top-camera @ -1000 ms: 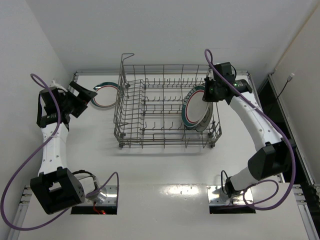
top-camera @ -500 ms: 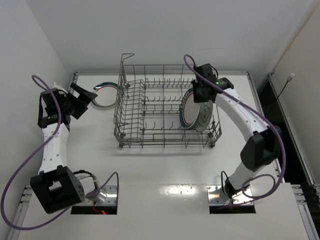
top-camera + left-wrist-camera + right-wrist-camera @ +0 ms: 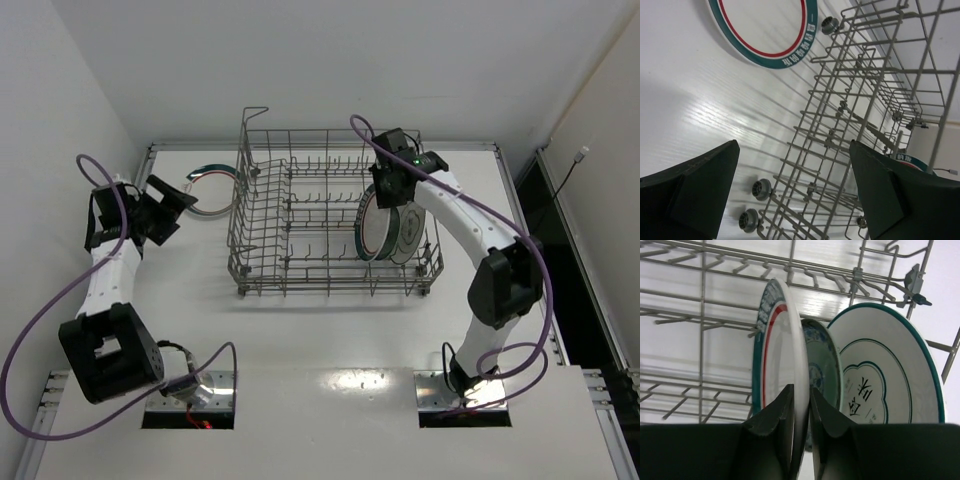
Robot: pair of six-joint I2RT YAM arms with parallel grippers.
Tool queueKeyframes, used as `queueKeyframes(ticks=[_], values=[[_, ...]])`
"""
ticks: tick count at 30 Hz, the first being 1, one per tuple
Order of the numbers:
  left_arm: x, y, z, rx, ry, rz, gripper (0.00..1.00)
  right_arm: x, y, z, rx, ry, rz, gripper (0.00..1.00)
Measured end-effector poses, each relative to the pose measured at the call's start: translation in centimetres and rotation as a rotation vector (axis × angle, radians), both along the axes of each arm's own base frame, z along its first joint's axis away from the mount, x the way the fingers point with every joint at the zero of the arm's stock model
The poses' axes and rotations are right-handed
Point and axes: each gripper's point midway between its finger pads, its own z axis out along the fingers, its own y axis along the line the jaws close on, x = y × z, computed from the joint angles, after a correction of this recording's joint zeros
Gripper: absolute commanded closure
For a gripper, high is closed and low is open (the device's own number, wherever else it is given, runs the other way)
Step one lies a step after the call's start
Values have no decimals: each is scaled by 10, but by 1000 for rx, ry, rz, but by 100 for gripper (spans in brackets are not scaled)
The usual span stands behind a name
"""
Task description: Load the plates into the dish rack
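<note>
The grey wire dish rack [image 3: 320, 215] stands mid-table. My right gripper [image 3: 388, 188] is over its right end, shut on the top rim of a white plate with teal and red bands [image 3: 775, 345], which stands upright among the tines. Right behind it stand the smaller teal-blue patterned plate [image 3: 824, 372] and a white plate with dark rings [image 3: 885, 375]. The three plates show together in the top view [image 3: 385, 230]. The second banded plate [image 3: 208, 190] lies flat on the table left of the rack, also in the left wrist view [image 3: 765, 30]. My left gripper [image 3: 172, 205] [image 3: 792, 147] is open and empty beside it.
The rack's tall wire loop [image 3: 255, 115] rises at its far left corner. Small grey wheels [image 3: 761, 189] sit under the rack's left side [image 3: 865, 100]. White walls close in on the left and at the back. A table edge and cables run along the right.
My right gripper has moved left along the rack with the banded plate, bringing it upright against the other two plates. My left arm has shifted slightly, still open.
</note>
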Motion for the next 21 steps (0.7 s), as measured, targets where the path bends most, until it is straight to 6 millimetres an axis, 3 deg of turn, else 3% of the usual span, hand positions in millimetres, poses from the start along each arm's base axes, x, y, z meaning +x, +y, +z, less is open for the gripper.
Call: queueKeyframes(ticks=[4,8,14,21], values=[[14,7,-18,-19,22,22,10,-2,8,16,32,4,37,69],[29,12,-46,-64,64,37,10,0,12,38,56,-29,64,65],[39,11,-88,-131,129,43,10,-7,11,72,75,-78,88,65],[58,13,-105,-148,116,72,12,-19,7,102,101,-139,101,65]])
